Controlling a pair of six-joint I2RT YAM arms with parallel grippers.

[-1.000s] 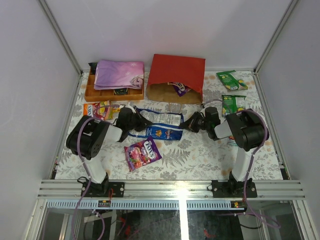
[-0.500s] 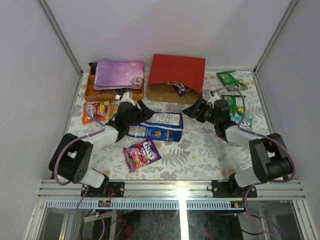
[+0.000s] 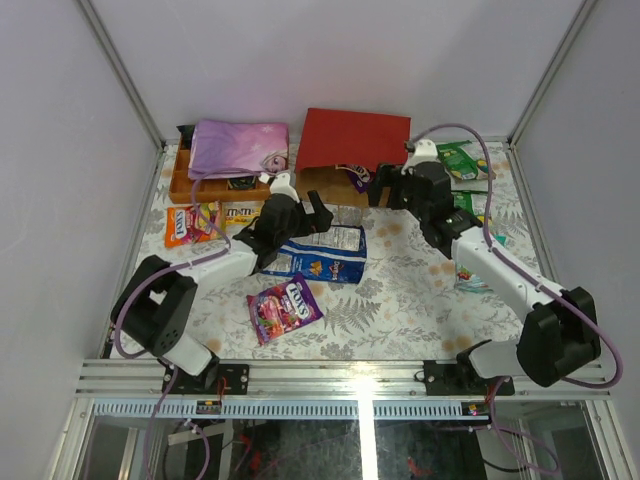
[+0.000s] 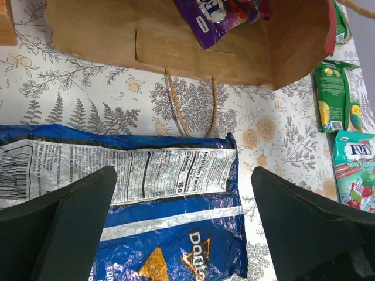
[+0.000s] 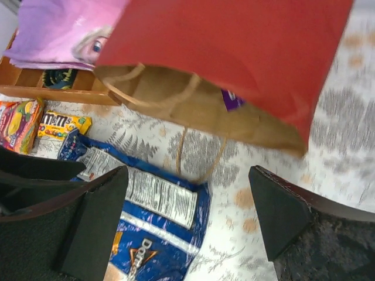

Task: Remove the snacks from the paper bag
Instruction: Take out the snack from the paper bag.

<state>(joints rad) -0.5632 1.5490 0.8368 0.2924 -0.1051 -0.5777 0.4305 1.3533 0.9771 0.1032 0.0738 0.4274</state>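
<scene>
My left end effector (image 3: 316,220) is released, its jaws spread wide with nothing between them. It hangs over the 12 o'clock end of the long blue chip bag (image 3: 320,255), which lies flat on the surface (image 3: 400,300). In my left wrist view the two dark fingers (image 4: 64,225) frame that bag's nutrition panel.

My right end effector (image 3: 385,190) is released as well, jaws wide and empty. It sits just at the mouth of the paper bag (image 3: 355,140), toward the bag's 3 o'clock corner.

The paper bag lies on its side at 12 o'clock on the surface, red face up and brown inside showing, its mouth turned toward 6 o'clock. Its thin loop handles (image 4: 190,111) trail on the surface between the mouth and the chip bag. A purple packet (image 3: 358,177) is in the bag, partly sticking out of the mouth.

Other snacks are outside the bag:
- A magenta candy bag (image 3: 285,305) lies at 7 o'clock from the chip bag.
- An orange pack (image 3: 190,222) and a yellow pack (image 3: 238,213) lie at 9 o'clock.
- Two green packets (image 3: 460,160) sit at 2 o'clock, with a teal packet (image 4: 354,170) near them.

At 10 o'clock stands a wooden box (image 3: 185,185) with a pink-purple cloth (image 3: 238,148) draped over it.
</scene>
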